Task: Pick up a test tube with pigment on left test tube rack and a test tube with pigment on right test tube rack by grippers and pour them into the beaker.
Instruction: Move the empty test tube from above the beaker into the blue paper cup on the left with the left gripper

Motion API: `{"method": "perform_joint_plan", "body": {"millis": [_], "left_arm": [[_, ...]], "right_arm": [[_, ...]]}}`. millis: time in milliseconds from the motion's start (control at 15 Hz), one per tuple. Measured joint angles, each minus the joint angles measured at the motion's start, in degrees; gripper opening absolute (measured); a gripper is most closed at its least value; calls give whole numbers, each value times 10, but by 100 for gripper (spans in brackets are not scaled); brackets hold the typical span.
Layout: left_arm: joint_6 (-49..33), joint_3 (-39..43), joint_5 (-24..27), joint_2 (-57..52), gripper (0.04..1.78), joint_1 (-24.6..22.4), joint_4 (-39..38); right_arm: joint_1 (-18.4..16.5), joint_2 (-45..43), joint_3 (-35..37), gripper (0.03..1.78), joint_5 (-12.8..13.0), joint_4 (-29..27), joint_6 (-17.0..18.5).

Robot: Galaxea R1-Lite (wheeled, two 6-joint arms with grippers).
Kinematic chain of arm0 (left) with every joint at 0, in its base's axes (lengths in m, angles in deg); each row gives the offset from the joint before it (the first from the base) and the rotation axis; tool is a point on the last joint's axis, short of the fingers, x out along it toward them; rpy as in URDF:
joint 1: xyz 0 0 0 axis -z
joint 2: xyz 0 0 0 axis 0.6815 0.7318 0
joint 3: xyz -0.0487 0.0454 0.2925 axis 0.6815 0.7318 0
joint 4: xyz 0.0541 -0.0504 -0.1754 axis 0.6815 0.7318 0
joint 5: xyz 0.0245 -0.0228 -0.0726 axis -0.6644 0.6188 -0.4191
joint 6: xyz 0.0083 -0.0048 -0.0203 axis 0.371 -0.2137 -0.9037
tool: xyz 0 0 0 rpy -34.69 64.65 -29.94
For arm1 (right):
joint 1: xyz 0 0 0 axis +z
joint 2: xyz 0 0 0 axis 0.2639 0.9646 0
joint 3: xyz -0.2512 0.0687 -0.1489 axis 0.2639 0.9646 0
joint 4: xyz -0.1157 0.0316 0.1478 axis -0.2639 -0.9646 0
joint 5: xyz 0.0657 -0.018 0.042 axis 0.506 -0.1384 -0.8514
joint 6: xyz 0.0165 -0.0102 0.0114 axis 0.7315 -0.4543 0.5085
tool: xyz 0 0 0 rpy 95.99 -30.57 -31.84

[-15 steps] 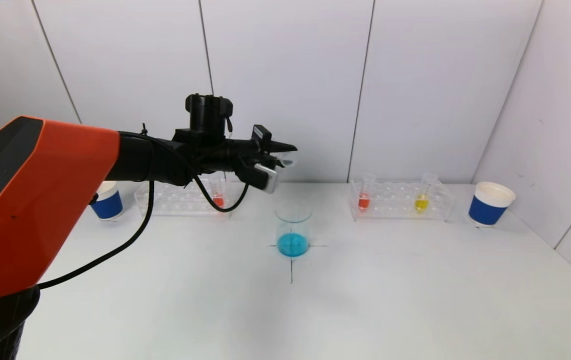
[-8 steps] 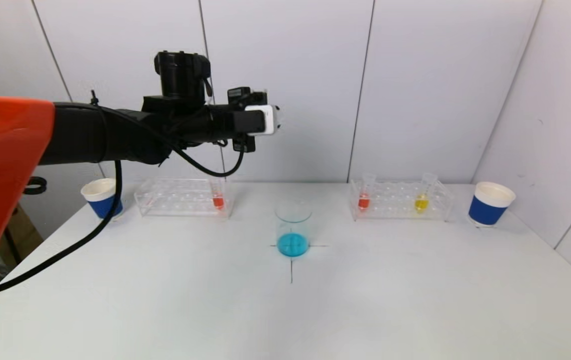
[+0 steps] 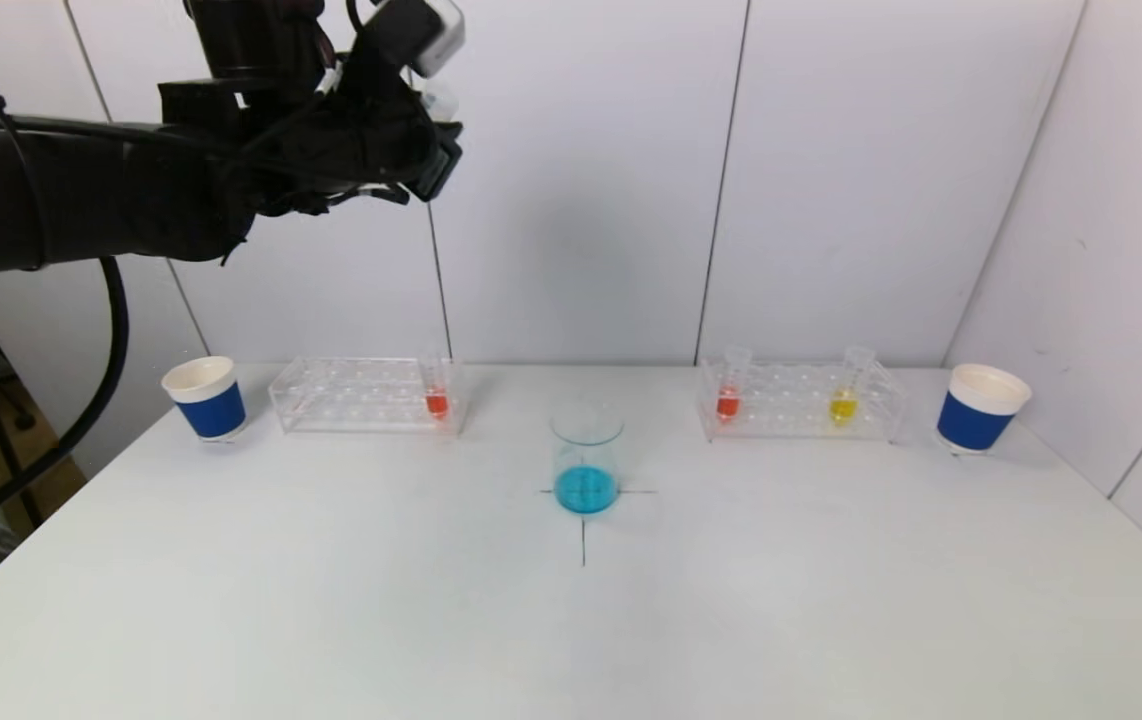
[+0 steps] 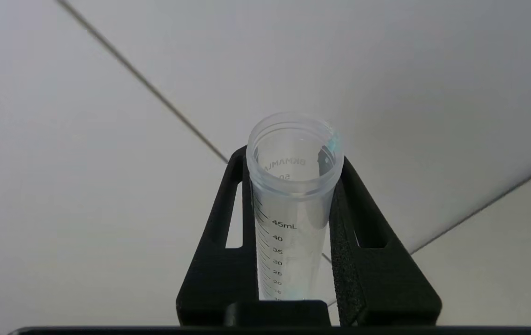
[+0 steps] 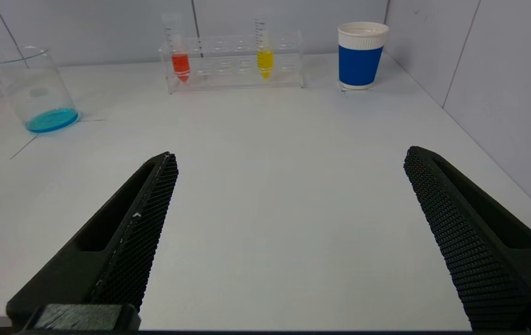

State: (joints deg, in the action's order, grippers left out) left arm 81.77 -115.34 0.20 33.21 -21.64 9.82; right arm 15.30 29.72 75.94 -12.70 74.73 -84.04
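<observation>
Now | left hand (image 4: 293, 242) clamped on empty test tube (image 4: 291, 204) | right hand (image 5: 288, 232) fingers apart, low over table (image 5: 270, 163)

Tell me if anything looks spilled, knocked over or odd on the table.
Nothing stands out. The glass beaker stands upright with blue liquid inside, and the clear racks' tubes stand in place. The left gripper holds an emptied clear test tube high, a blue trace at its rim.

left tool (image 4: 293, 260) raised high, clamped; right tool (image 5: 288, 223) low, spread wide.
</observation>
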Motion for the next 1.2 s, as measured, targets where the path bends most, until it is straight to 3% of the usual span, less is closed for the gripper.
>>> {"method": "perform_joint_plan", "body": {"millis": [133,533,1200], "left_arm": [[-84,-25,-71,-11,45,-13,8],[-198,-47,-182,-40,45,-94,52],[-286,5,-161,-20,45,-287,43]], "right_arm": [[0,0,0,177,0,0,0],[0,0,0,177,0,0,0],[0,0,0,177,0,0,0]]}}
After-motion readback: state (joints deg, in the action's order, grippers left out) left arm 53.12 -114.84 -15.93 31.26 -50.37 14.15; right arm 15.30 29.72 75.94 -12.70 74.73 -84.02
